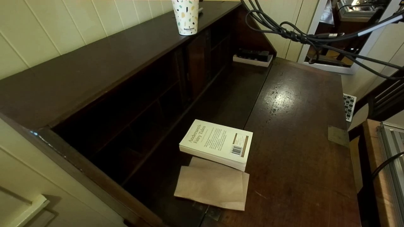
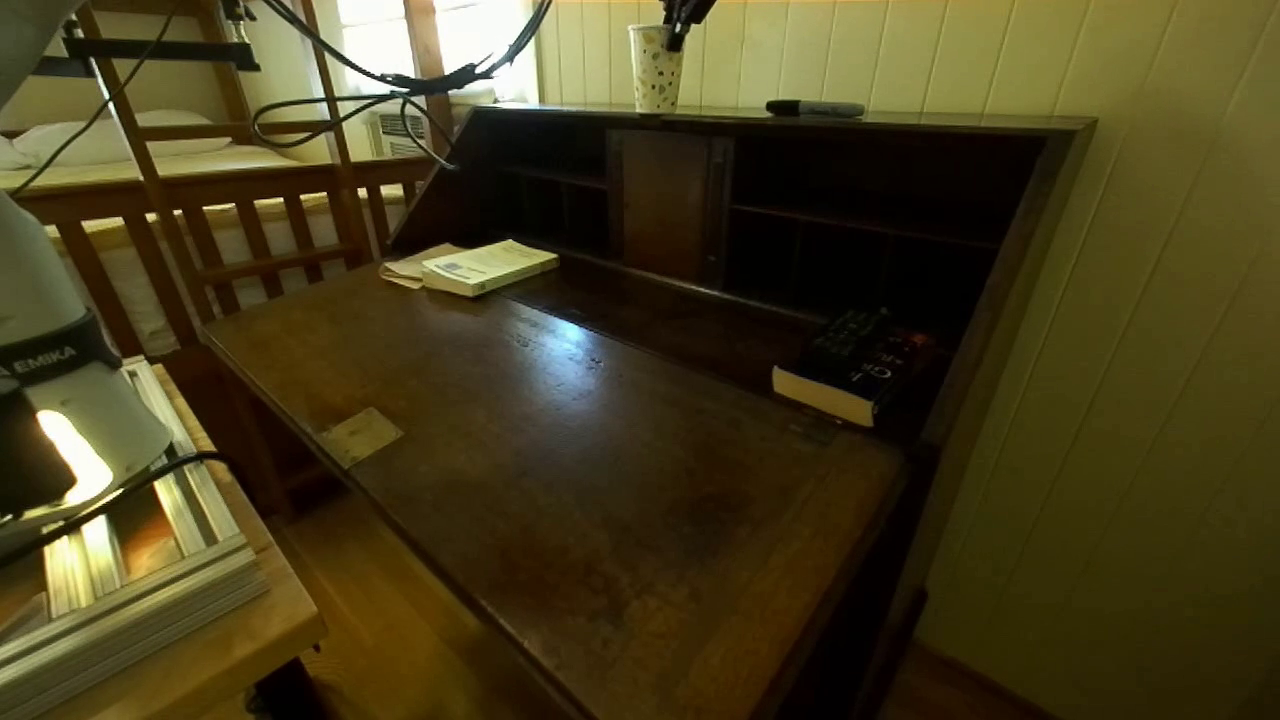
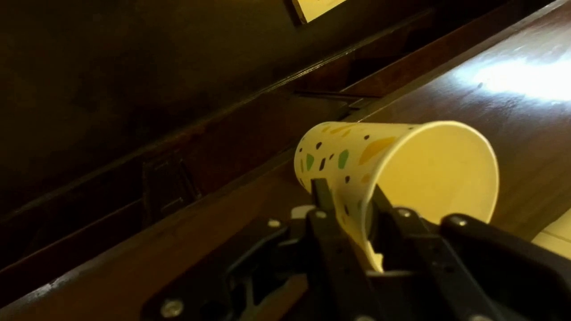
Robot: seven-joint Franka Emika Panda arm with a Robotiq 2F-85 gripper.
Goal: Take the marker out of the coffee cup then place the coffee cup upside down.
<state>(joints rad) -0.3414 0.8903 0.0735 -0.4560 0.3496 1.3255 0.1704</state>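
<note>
The coffee cup, white with coloured and dark specks, stands upright on the desk's top shelf in both exterior views (image 1: pixel 186 19) (image 2: pixel 656 75). In the wrist view its open mouth faces the camera and the cup (image 3: pixel 428 178) looks empty inside. My gripper (image 3: pixel 349 189) straddles the rim, one finger inside the cup and one along its outer wall. The jaws stand apart, a gap visible across the thin wall. In an exterior view the gripper (image 2: pixel 684 28) comes down from above at the cup's rim. The black and grey marker (image 2: pixel 815 108) lies on the shelf, apart from the cup.
On the desk surface below lie a pale paperback (image 1: pixel 217 143) and brown paper (image 1: pixel 211 187). A black book (image 2: pixel 850 365) sits at the desk's end. Dark cubbyholes run under the top shelf (image 1: pixel 79 66), a wall stands behind it, and cables (image 1: pixel 296 36) hang nearby.
</note>
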